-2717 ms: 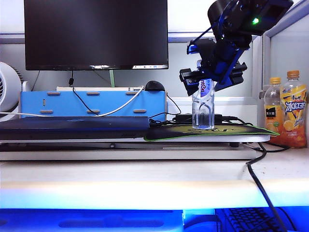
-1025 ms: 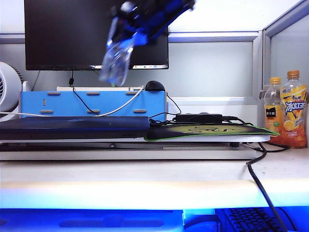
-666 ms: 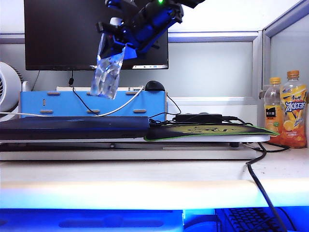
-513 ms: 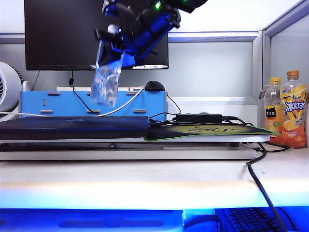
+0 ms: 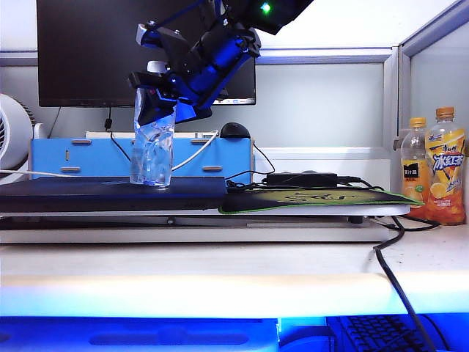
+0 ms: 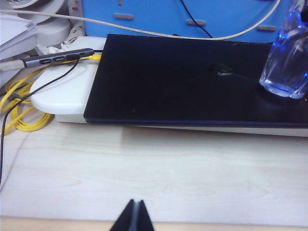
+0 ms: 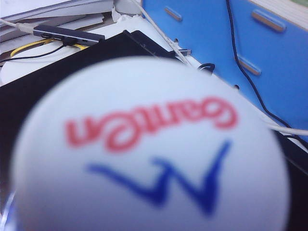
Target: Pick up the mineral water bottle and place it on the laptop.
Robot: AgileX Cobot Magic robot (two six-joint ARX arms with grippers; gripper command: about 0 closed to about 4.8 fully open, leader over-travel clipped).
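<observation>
In the exterior view the right gripper (image 5: 155, 99), having reached across to the left side, is clasping the upper part of the bottle (image 5: 152, 150), whose base is resting on the laptop (image 5: 110, 194), or sitting just above it; the bottle is leaning slightly. The laptop is lying flat beside the mouse pad (image 5: 322, 198), in front of the blue box (image 5: 139, 158) and under the monitor (image 5: 95, 51). Two orange drinks (image 5: 436, 172) are standing close together at the far right. In the left wrist view the left gripper (image 6: 134, 217) is showing only its two tips, pressed together and clenched, hanging over the bare desk (image 6: 154, 168) near the laptop (image 6: 192, 82); the bottle's (image 6: 287, 62) clear base is sitting toward one end of the dark lid. In the right wrist view the bottle's white cap (image 7: 149, 149), blurred and printed with red letters, is filling most of the picture, with the laptop (image 7: 62, 72) beneath it.
</observation>
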